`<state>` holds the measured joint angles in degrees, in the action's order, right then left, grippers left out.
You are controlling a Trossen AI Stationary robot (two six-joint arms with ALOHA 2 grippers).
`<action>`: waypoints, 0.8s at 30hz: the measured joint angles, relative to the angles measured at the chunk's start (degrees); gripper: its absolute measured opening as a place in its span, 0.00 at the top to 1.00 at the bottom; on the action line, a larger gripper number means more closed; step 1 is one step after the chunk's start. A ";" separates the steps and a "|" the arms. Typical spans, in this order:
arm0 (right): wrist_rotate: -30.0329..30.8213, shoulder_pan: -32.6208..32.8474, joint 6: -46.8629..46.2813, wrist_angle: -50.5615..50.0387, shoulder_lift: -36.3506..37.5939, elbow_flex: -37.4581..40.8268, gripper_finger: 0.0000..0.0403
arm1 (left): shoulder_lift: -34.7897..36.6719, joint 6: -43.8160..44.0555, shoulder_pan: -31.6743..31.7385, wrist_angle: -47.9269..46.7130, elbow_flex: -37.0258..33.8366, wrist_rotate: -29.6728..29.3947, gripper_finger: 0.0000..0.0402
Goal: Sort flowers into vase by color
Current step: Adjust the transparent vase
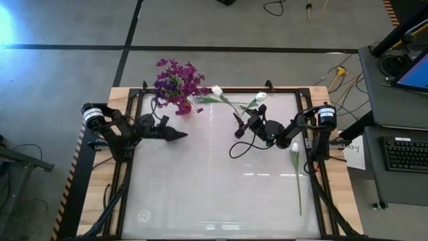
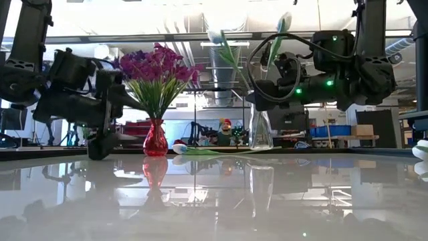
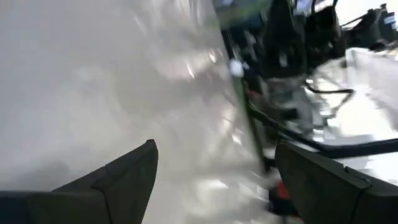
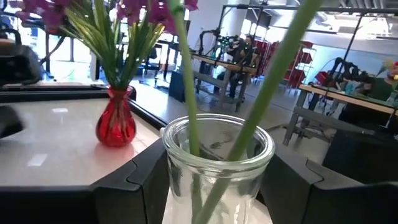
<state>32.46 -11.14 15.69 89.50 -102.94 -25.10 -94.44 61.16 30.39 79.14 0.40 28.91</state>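
Note:
Purple flowers (image 1: 177,84) stand in a small red vase (image 2: 155,137) at the table's far left. Two white tulips (image 1: 217,90) (image 1: 261,97) stand with their stalks in a clear glass vase (image 2: 261,130), leaning apart. My right gripper (image 1: 237,127) is at the glass vase's neck (image 4: 217,155). Another white tulip (image 1: 295,148) lies flat near the right edge. One more (image 2: 179,148) lies on the table between the vases. My left gripper (image 1: 175,134) is open and hovers near the red vase, holding nothing. My right gripper has one finger (image 4: 140,183) on each side of the clear vase, just below its rim (image 4: 217,130), coming level from the table's right. I cannot tell whether either finger touches the glass. The vase is upright a little above the table.
The glossy white tabletop (image 1: 214,194) stretches toward the near edge. A dark frame (image 1: 314,167) runs along the table's sides. A cable (image 1: 241,148) loops from the right arm above the table. Benches and equipment fill the room beyond.

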 joint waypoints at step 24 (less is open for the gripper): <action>0.34 -1.63 0.84 -0.99 -0.04 1.60 0.51 | 9.81 47.17 -10.83 -0.73 -0.02 8.62 0.23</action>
<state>32.80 -12.78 16.53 88.51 -102.98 -23.50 -84.63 108.33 19.56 78.40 0.38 37.53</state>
